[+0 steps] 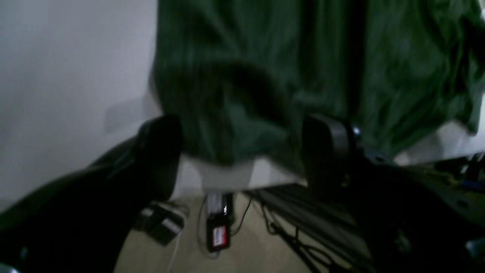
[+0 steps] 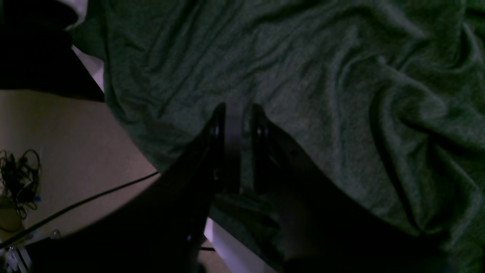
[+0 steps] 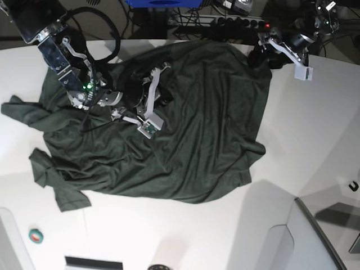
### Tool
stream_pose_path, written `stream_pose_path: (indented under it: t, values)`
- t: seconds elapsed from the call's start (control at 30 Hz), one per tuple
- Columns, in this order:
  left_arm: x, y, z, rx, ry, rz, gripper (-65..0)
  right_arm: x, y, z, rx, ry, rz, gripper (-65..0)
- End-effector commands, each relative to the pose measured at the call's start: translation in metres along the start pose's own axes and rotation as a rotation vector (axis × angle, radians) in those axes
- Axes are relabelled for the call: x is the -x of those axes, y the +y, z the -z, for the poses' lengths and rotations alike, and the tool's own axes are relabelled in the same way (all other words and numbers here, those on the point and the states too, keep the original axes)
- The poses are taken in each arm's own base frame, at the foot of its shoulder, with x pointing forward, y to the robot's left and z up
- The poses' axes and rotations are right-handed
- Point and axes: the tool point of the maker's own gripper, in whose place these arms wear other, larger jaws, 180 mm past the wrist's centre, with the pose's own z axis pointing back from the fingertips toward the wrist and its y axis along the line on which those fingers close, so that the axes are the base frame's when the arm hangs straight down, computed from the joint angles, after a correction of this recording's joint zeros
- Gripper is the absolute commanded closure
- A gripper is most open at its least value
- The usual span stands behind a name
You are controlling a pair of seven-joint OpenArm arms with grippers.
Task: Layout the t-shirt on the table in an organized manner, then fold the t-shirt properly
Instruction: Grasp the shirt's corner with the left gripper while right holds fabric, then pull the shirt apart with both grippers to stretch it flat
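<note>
The dark green t-shirt (image 3: 197, 129) lies spread and wrinkled over the white table (image 3: 298, 140), one sleeve at the left (image 3: 22, 109) and one at the front left (image 3: 59, 188). At the shirt's far right corner, my left gripper (image 1: 242, 125) stands open. Its black fingers (image 1: 163, 148) are on either side of the t-shirt (image 1: 265, 57) hem at the table edge. My right gripper (image 2: 238, 113) is over the t-shirt (image 2: 322, 83), near its middle. Its jaws are nearly together, with nothing between them.
A small teal and red round thing (image 3: 35, 236) sits at the table's front left. A grey raised panel (image 3: 323, 239) fills the front right, with a black hook (image 3: 353, 186) near it. Cables and a red-labelled box (image 1: 218, 235) lie on the floor below the table edge.
</note>
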Motion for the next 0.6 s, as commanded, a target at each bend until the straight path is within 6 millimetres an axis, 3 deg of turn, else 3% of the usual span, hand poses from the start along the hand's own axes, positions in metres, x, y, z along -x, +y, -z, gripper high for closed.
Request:
stream_pose_path:
  t: [0.0,0.2,0.37,0.43,0.57]
  values:
    - [-0.001,0.001,-0.002,0.003,-0.01,-0.004,-47.6,-0.013,0.001,-0.003,-0.012,-0.042,-0.008,-5.0]
    - [0.007,-0.004,0.013,0.023,-0.007,-0.06,-47.6,-0.008,0.002,-0.003,-0.012,-0.035,0.002,-5.0]
    - [0.002,-0.007,0.02,0.034,-0.02,-0.072,-46.7,0.001,-0.001,-0.007,-0.004,-0.026,0.012,-4.8]
    - [0.006,-0.009,0.022,0.038,-0.002,-0.076,-46.6,-0.001,-0.017,-0.015,0.038,-0.07,0.065,-4.8]
    - [0.001,-0.01,0.026,0.043,-0.008,-0.078,-46.4,0.005,-0.082,-0.056,0.233,-0.24,0.271,-5.4]
